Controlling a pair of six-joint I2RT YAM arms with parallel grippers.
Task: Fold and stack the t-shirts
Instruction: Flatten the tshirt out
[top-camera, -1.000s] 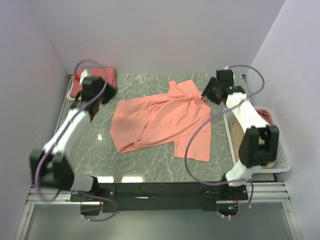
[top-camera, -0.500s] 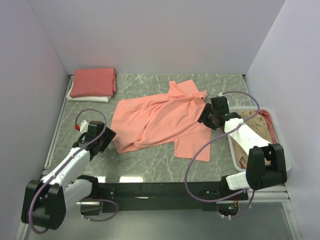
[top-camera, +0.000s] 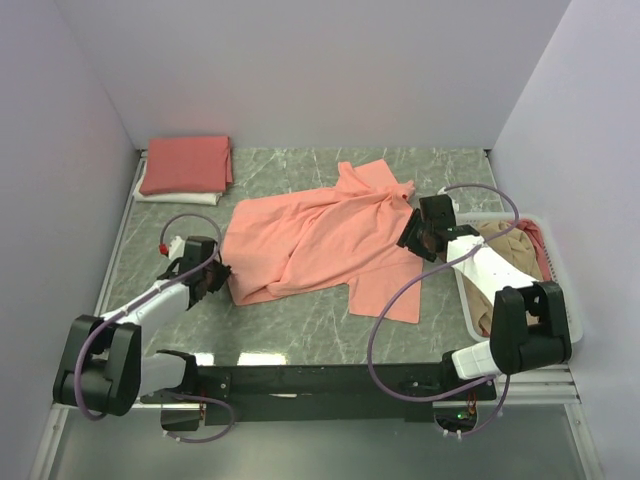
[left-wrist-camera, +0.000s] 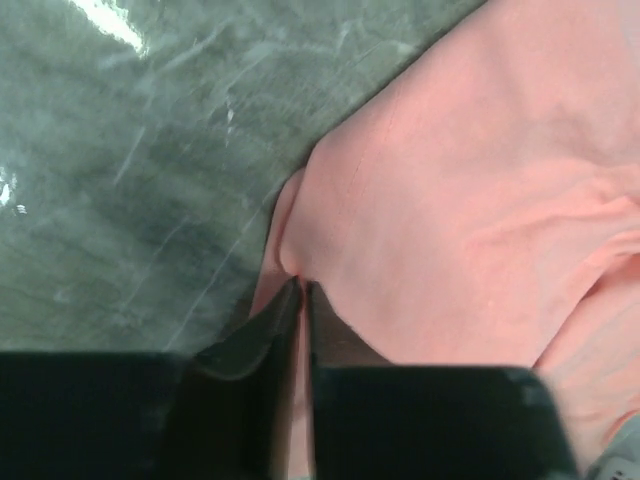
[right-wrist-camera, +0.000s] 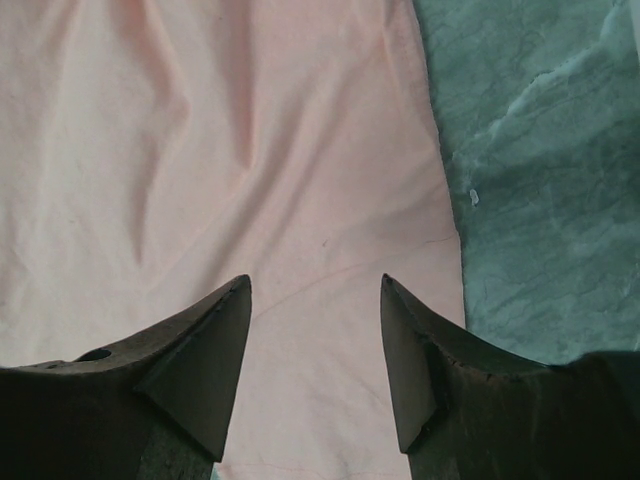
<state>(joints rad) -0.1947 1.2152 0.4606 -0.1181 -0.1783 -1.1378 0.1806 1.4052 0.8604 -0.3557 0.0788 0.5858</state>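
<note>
A salmon-pink t-shirt (top-camera: 320, 240) lies crumpled and spread on the green marble table (top-camera: 300, 320). My left gripper (top-camera: 217, 277) is at the shirt's near left corner and is shut on a pinch of its edge (left-wrist-camera: 290, 250). My right gripper (top-camera: 410, 238) is open just above the shirt's right side, and pink cloth (right-wrist-camera: 300, 200) fills the gap between its fingers. A folded salmon-pink shirt (top-camera: 186, 163) lies on a folded white one (top-camera: 178, 197) at the far left corner.
A white lattice basket (top-camera: 573, 316) stands at the right edge of the table, holding tan (top-camera: 505, 240) and pink cloth (top-camera: 536, 245). Grey walls close in the left, back and right sides.
My left arm swung from the folded stack down to the shirt's near left corner and shut on its edge. My right arm drew back from the far right and now hovers over the shirt's right side.
</note>
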